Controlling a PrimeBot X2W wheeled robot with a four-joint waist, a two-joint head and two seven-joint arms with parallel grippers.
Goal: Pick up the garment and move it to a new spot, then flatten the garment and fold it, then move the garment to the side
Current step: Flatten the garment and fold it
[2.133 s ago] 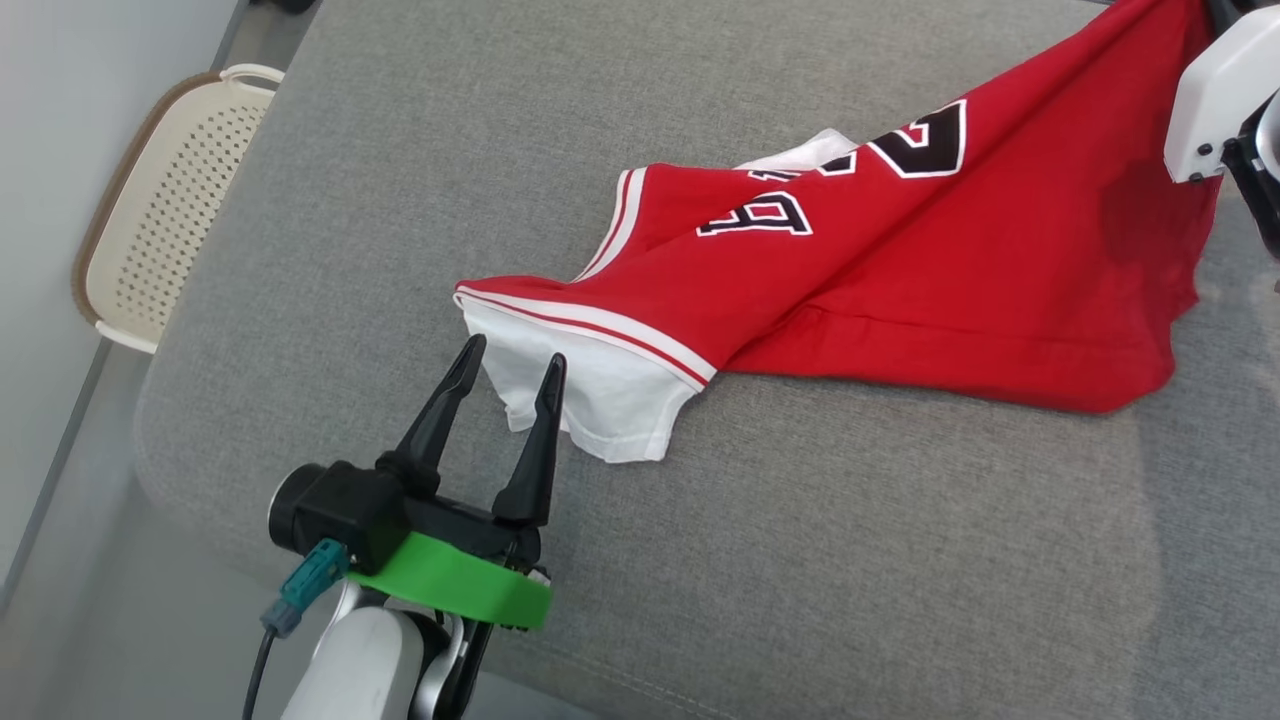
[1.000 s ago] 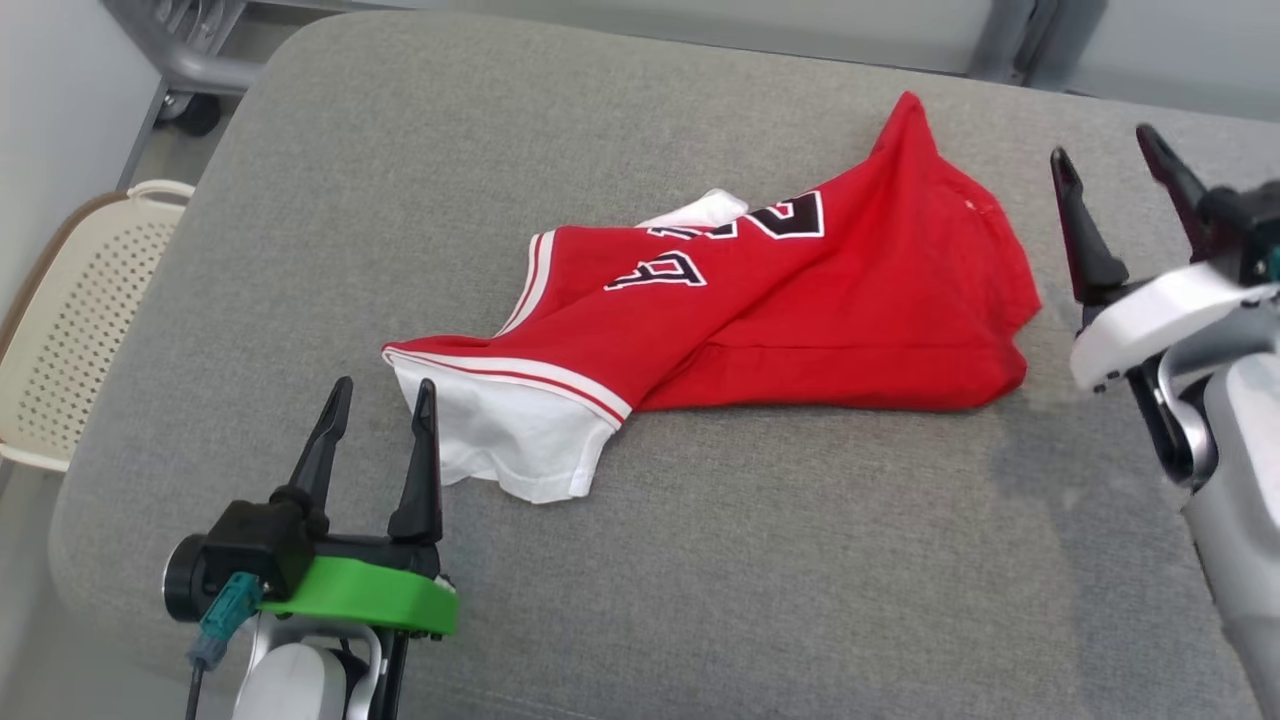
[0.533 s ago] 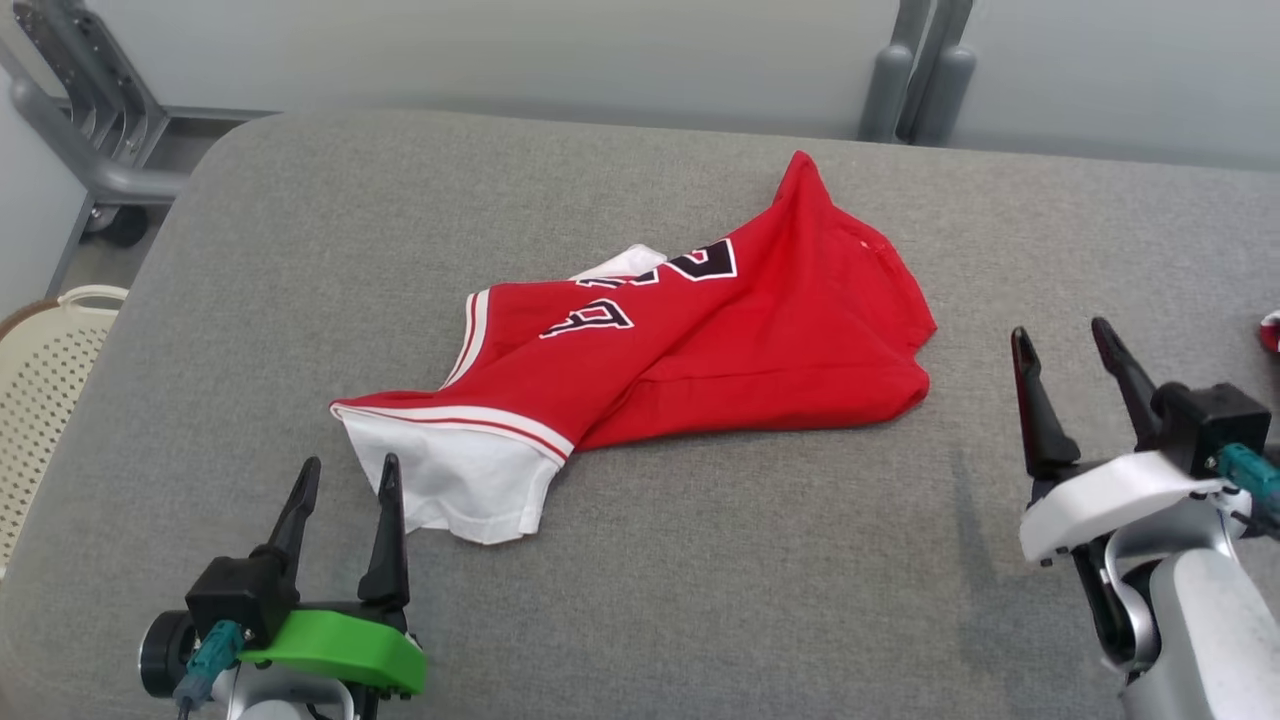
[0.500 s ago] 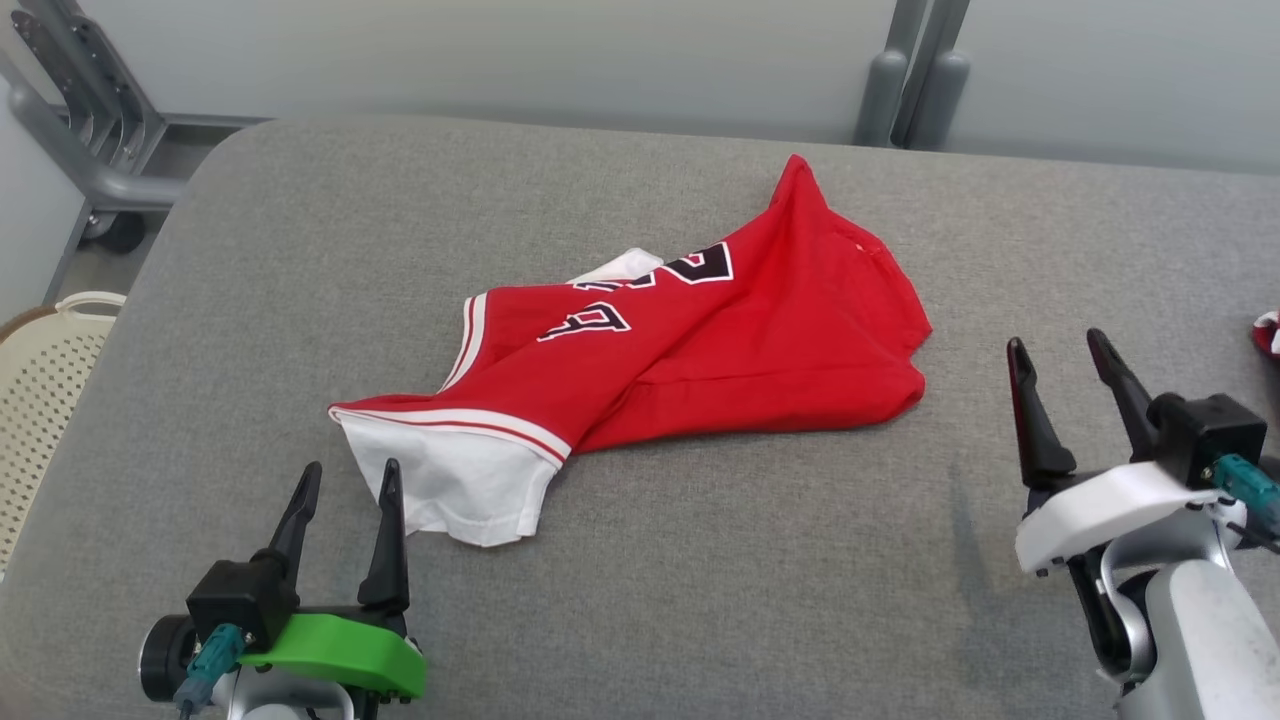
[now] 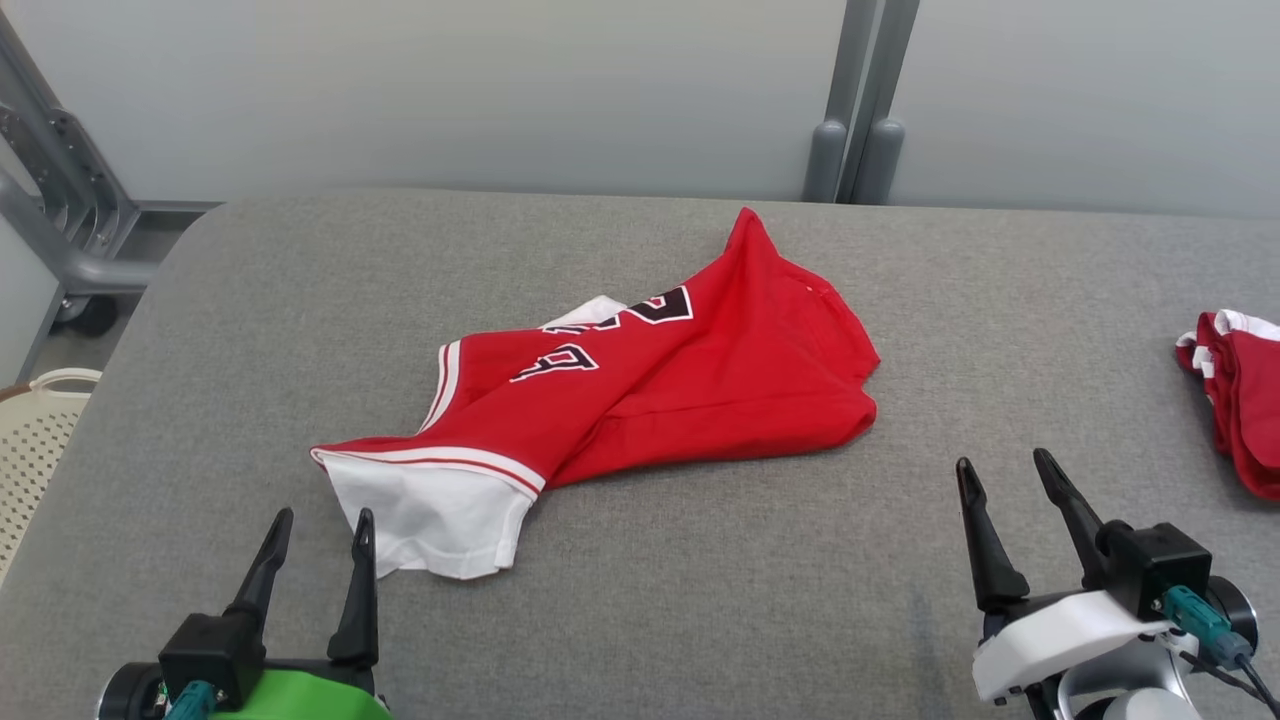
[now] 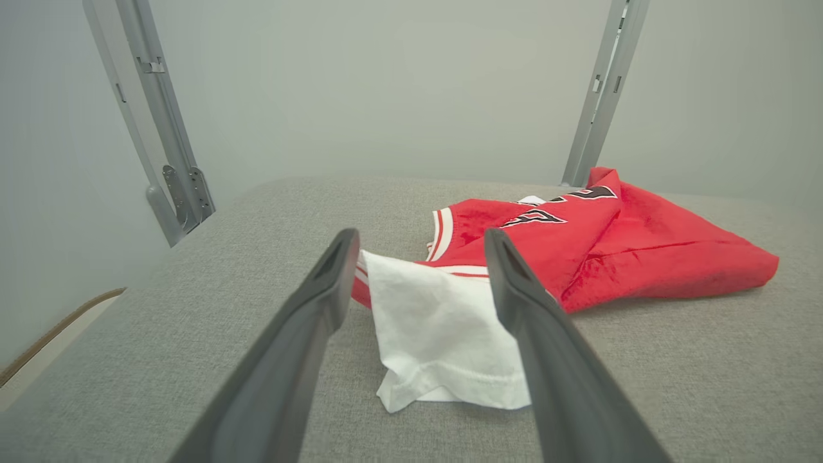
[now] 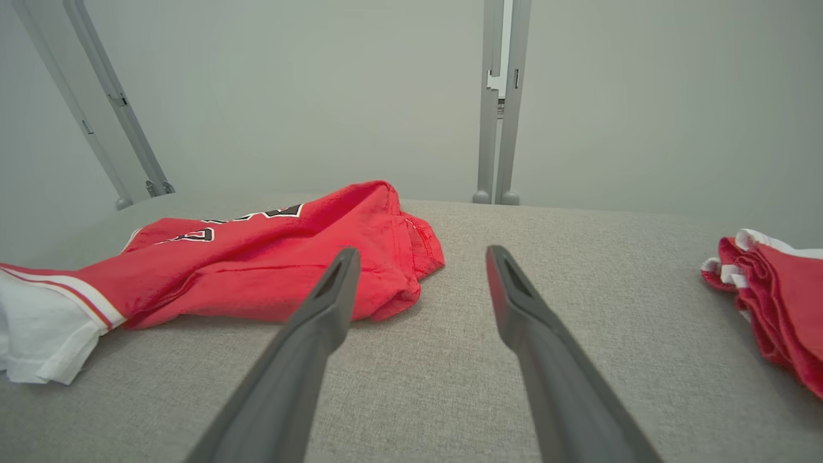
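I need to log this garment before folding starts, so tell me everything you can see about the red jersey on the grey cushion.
The red jersey is thin fabric with black, white-edged characters, white-and-red striped trim and a white section at its near left end. It lies crumpled and folded over itself on the grey cushion. The open left gripper sits by the white end, holding nothing.

Obs: left gripper (image 5: 325,514) has two long black tapered fingers (image 5: 357,590) on a black block (image 5: 205,648); green collar (image 5: 300,698) and teal plug (image 5: 192,696) behind that block. The right gripper (image 5: 1002,460): same build, white collar (image 5: 1050,645), teal connector (image 5: 1195,612) with dark cable (image 5: 1255,686).
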